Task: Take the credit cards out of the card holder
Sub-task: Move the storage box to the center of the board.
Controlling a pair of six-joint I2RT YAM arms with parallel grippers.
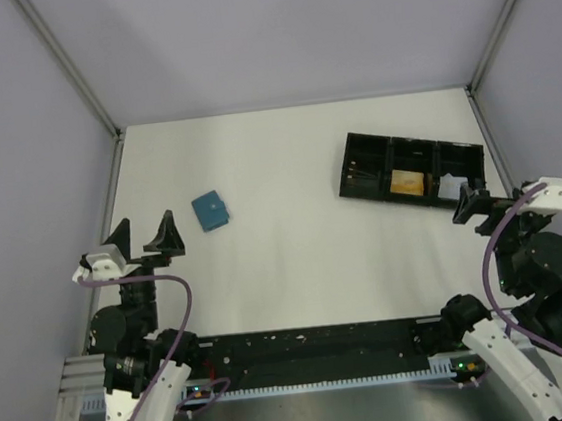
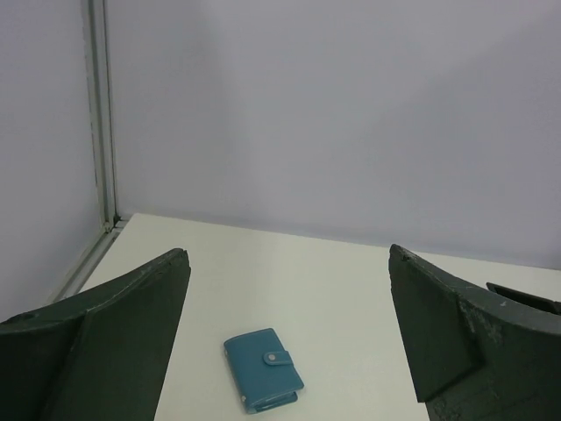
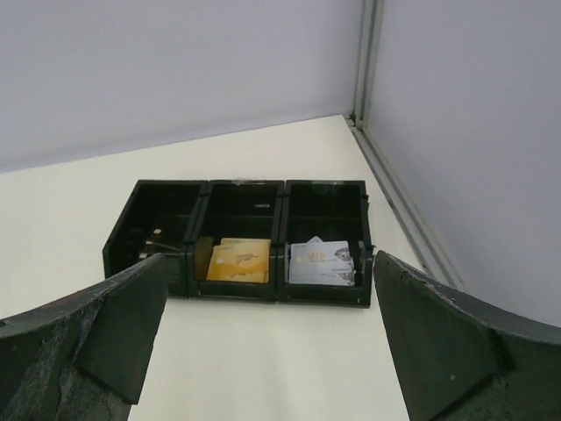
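Observation:
The card holder (image 1: 211, 211) is a small teal wallet lying flat on the white table, left of centre, folded shut with its snap tab fastened (image 2: 263, 370). The credit cards inside it are hidden. My left gripper (image 1: 145, 235) hovers to the left of the holder and nearer the arm bases, open and holding nothing; in the left wrist view the holder lies ahead between the spread fingers (image 2: 287, 263). My right gripper (image 1: 496, 200) is far off at the right edge, open and holding nothing, facing the black tray (image 3: 270, 263).
A long black three-compartment tray (image 1: 359, 167) lies at the back right. Its middle compartment holds gold cards (image 3: 238, 260) and its right one silver cards (image 3: 322, 261). Grey walls with metal corner posts enclose the table on three sides.

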